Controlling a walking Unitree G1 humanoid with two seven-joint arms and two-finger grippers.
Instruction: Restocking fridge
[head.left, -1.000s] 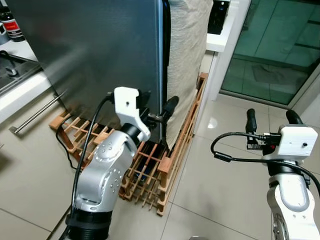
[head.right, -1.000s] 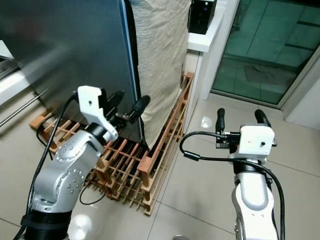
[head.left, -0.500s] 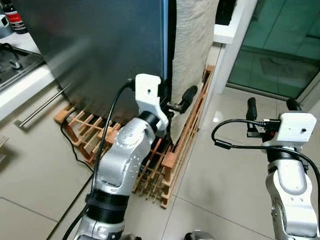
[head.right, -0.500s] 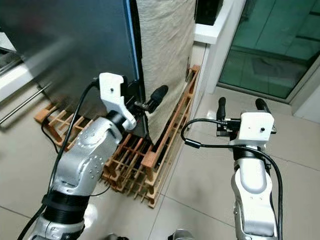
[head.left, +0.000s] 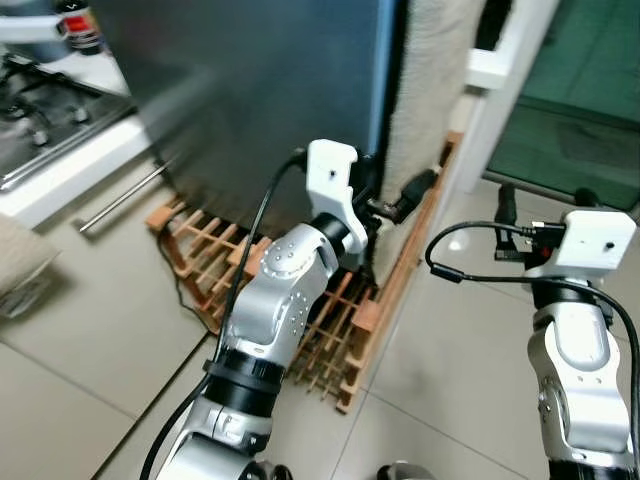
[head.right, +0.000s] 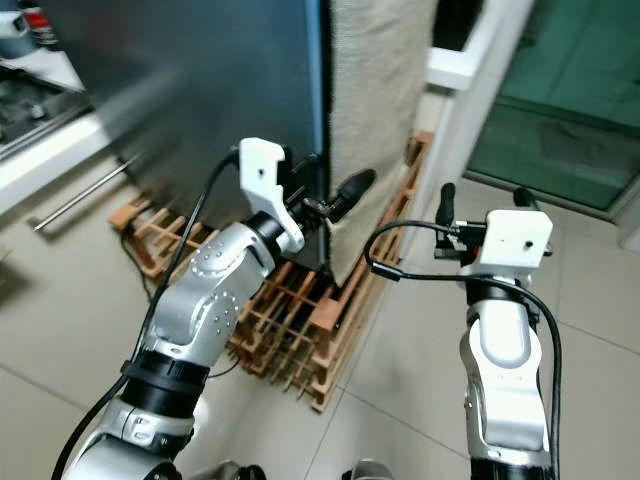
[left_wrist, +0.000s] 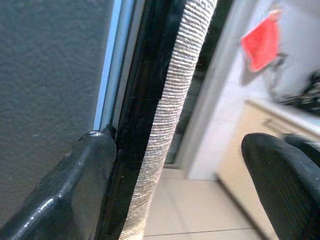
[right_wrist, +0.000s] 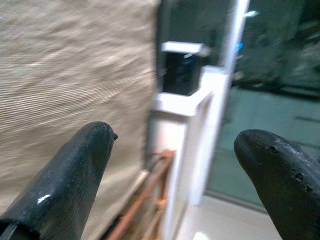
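Your left gripper (head.right: 322, 203) sits at the fridge door's (head.right: 200, 90) right edge, fingers spread wide and holding nothing: one fingertip (left_wrist: 85, 165) touches the door's edge seam, the other (left_wrist: 280, 175) hangs free beyond the beige cloth (head.right: 375, 100) draped beside it. Your right gripper (head.left: 540, 200) hovers well apart over the tiled floor (head.left: 450, 380), fingers parted and empty. A wooden rack (head.right: 290, 320) lies at the fridge's foot.
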